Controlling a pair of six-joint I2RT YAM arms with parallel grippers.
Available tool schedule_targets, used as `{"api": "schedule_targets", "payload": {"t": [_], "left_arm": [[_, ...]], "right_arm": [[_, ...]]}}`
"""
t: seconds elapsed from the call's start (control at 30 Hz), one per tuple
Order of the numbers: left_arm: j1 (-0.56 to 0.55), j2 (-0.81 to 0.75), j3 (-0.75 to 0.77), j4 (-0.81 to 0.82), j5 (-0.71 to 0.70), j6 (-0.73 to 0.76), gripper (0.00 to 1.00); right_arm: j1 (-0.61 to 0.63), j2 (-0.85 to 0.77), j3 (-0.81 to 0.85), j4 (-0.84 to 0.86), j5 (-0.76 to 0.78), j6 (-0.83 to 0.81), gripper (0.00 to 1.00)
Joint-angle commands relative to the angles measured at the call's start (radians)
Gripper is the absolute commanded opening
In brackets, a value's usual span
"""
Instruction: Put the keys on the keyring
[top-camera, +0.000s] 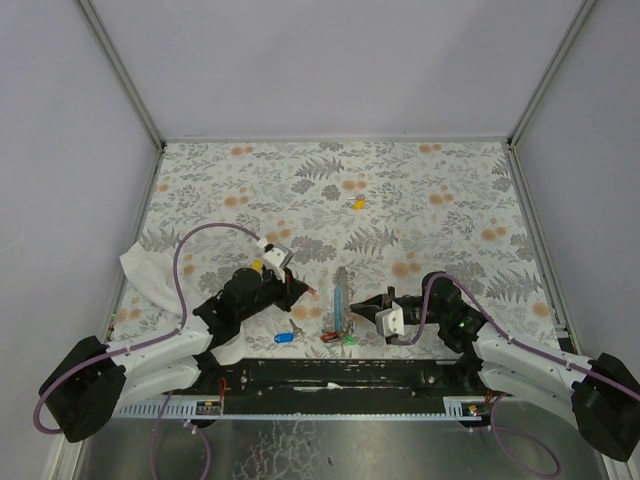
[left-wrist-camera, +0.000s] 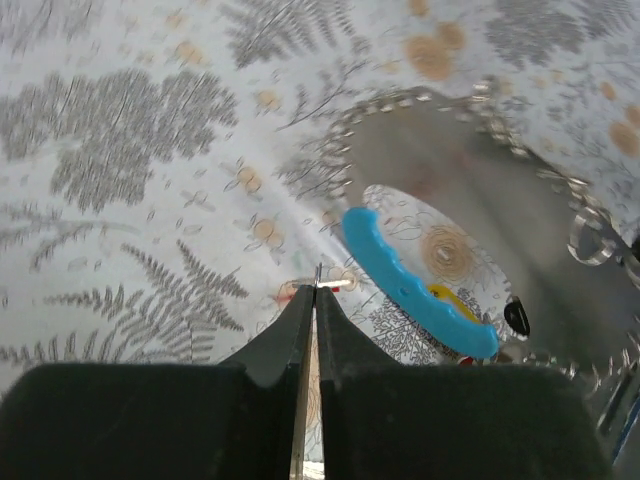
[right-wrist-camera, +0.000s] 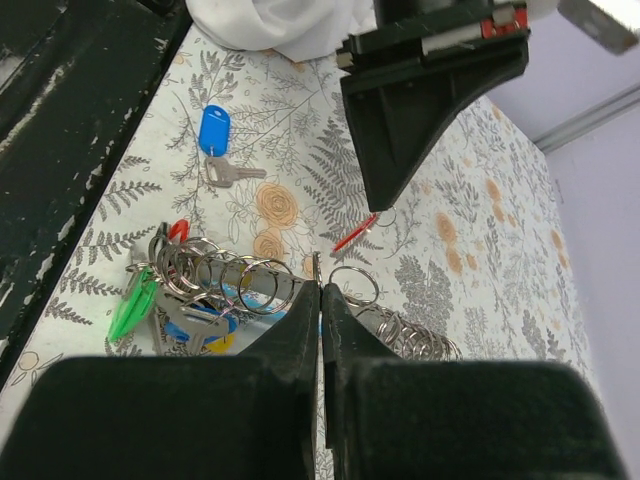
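Observation:
The keyring (top-camera: 340, 292) lies between the arms: a metal spiral cord (right-wrist-camera: 410, 335) with a light-blue end piece (left-wrist-camera: 410, 290) and a cluster of keys (right-wrist-camera: 170, 300) in green, red, blue and yellow. My right gripper (right-wrist-camera: 320, 285) is shut on one thin metal loop of the keyring. My left gripper (left-wrist-camera: 316, 285) is shut on a red key (right-wrist-camera: 355, 232), held edge-on well above the cloth beside the spiral. A loose blue key (top-camera: 285, 337) lies near the front edge. A yellow key (top-camera: 358, 203) lies far back.
A crumpled white cloth (top-camera: 145, 270) sits at the left edge of the floral table cover (top-camera: 450, 180). The black base rail (top-camera: 330, 375) runs along the near edge, and grey walls close in the sides and back.

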Motion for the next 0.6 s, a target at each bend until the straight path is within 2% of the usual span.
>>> {"api": "schedule_targets", "payload": {"t": [0.0, 0.3, 0.57], "left_arm": [[-0.004, -0.064, -0.047, 0.263, 0.163, 0.232, 0.0], [-0.004, 0.001, 0.054, 0.206, 0.455, 0.451, 0.0], [-0.006, 0.043, 0.13, 0.124, 0.588, 0.549, 0.0]], "right_arm": [[0.01, -0.034, 0.037, 0.031, 0.04, 0.039, 0.0], [0.01, -0.046, 0.099, -0.074, 0.152, 0.119, 0.0], [0.01, -0.043, 0.102, -0.067, 0.168, 0.147, 0.0]]}}
